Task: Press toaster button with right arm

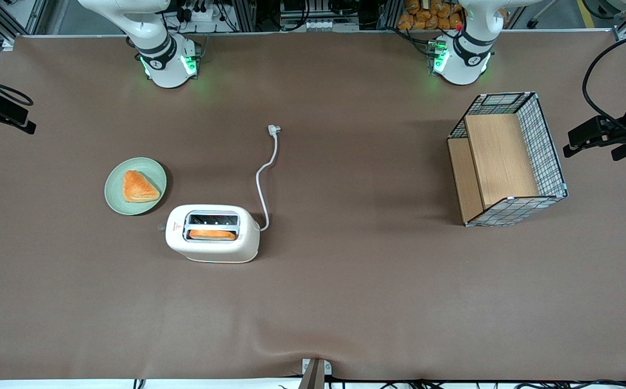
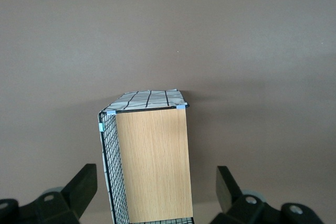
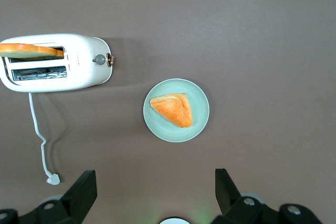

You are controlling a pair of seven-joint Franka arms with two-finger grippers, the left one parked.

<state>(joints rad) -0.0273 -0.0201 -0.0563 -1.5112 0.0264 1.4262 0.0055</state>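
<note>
The cream-white toaster (image 1: 213, 233) stands on the brown table with a slice of toast in the slot nearer the front camera. It also shows in the right wrist view (image 3: 79, 66). The toaster button (image 1: 161, 227) is a small grey nub on the narrow end that faces the working arm's end of the table; it shows in the right wrist view too (image 3: 101, 59). My right gripper (image 3: 156, 172) is open and empty, high above the table. In the front view it (image 1: 24, 121) hangs at the working arm's edge, well apart from the toaster.
A green plate (image 1: 115, 200) with an orange pastry (image 1: 139, 187) lies beside the toaster's button end, farther from the front camera. The white cord (image 1: 261, 178) runs from the toaster to its plug (image 1: 274, 129). A wire basket with wooden panels (image 1: 507, 162) stands toward the parked arm's end.
</note>
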